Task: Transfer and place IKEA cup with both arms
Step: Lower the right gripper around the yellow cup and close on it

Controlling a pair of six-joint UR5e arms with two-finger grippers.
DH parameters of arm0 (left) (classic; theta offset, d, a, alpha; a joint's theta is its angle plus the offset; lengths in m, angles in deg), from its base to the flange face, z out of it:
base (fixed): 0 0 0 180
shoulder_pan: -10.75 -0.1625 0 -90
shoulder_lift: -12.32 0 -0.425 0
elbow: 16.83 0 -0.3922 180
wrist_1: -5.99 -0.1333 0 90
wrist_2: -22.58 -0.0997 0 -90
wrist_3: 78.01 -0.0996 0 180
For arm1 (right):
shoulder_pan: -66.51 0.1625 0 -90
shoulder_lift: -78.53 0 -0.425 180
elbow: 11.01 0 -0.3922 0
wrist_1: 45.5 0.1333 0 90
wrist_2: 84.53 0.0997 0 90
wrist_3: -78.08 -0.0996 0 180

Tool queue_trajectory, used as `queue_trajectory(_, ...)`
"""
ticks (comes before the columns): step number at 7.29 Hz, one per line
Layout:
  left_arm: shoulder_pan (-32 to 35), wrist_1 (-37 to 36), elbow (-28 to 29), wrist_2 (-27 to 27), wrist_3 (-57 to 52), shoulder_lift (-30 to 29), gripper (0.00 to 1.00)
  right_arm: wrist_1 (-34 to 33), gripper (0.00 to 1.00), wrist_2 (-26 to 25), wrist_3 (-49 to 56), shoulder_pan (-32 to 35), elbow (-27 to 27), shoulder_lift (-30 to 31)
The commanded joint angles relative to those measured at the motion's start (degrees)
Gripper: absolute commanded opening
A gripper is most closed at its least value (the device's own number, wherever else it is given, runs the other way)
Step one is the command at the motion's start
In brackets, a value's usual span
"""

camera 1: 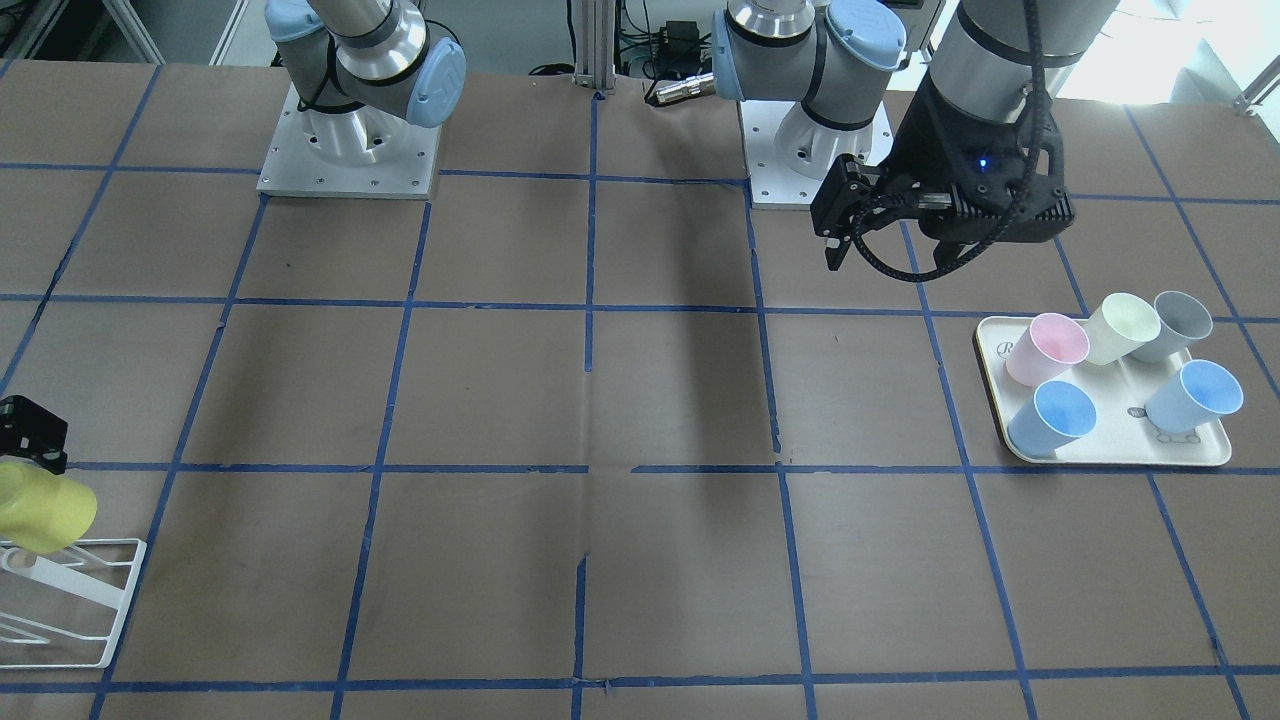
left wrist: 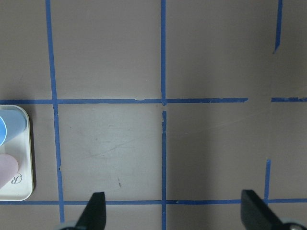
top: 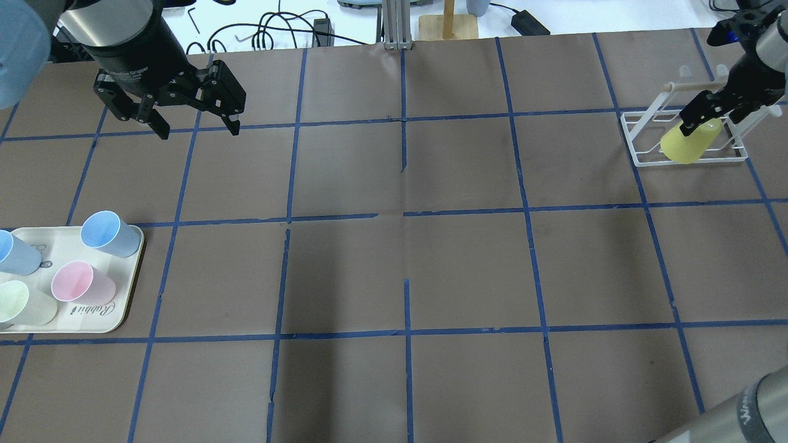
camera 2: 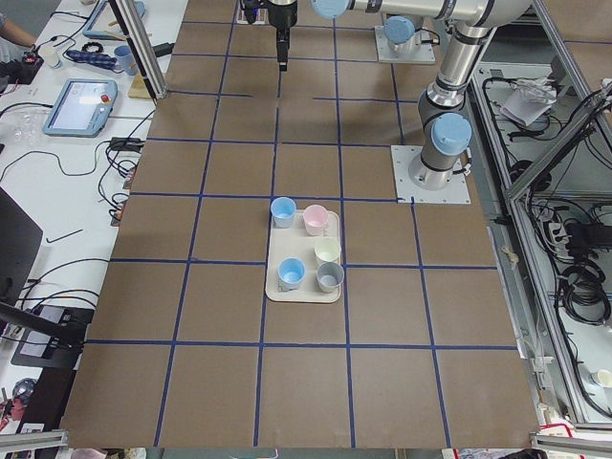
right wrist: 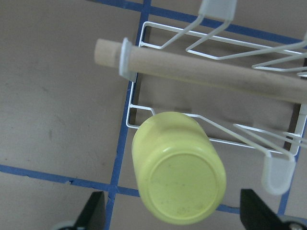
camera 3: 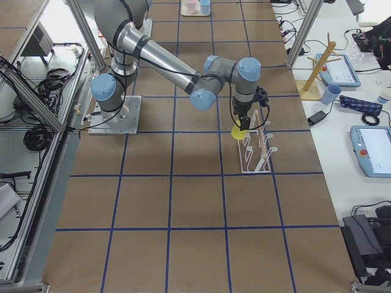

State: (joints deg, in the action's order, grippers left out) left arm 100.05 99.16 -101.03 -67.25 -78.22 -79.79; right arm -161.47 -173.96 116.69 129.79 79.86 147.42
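Observation:
The lemon-yellow IKEA cup (right wrist: 180,177) hangs upside down and tilted on the white wire rack (right wrist: 144,28), its base towards the wrist camera. My right gripper (right wrist: 175,218) is open right over it, with a finger on each side and a gap to the cup. The cup (top: 688,144) and right gripper (top: 708,122) are at the far right in the overhead view, and in the front view the cup (camera 1: 40,510) sits below the gripper (camera 1: 30,435). My left gripper (top: 198,130) is open and empty above bare table, also seen in its wrist view (left wrist: 175,215).
A cream tray (top: 123,307) at the table's left holds several pastel cups, including blue (top: 108,232), pink (top: 80,283) and pale cream-yellow (camera 1: 1120,328). A wooden dowel (right wrist: 206,72) crosses the rack. Blue tape lines grid the brown table.

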Motion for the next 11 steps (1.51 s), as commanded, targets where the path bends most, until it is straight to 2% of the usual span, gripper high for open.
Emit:
queue_trajectory(1,0.0,0.0,0.0,0.0,0.0,0.0,1.0,-1.7,1.0,-0.1,0.1,0.0,0.0,-1.7)
queue_trajectory(3,0.0,0.0,-0.1,0.0,0.0,0.0,1.0,-1.6,1.0,0.0,0.0,0.0,0.1,-1.7)
queue_trajectory(4,0.0,0.0,-0.1,0.0,0.0,0.0,1.0,-1.6,0.93,0.1,0.0,0.0,0.2,-1.7)
queue_trajectory(9,0.0,-0.1,-0.1,0.0,0.0,0.0,1.0,-1.7,0.92,1.4,-0.3,0.0,0.0,-2.4)
queue_trajectory(11,0.0,-0.1,-0.1,0.0,-0.1,0.0,1.0,-1.7,0.87,1.1,-0.1,0.0,-0.1,-2.4)
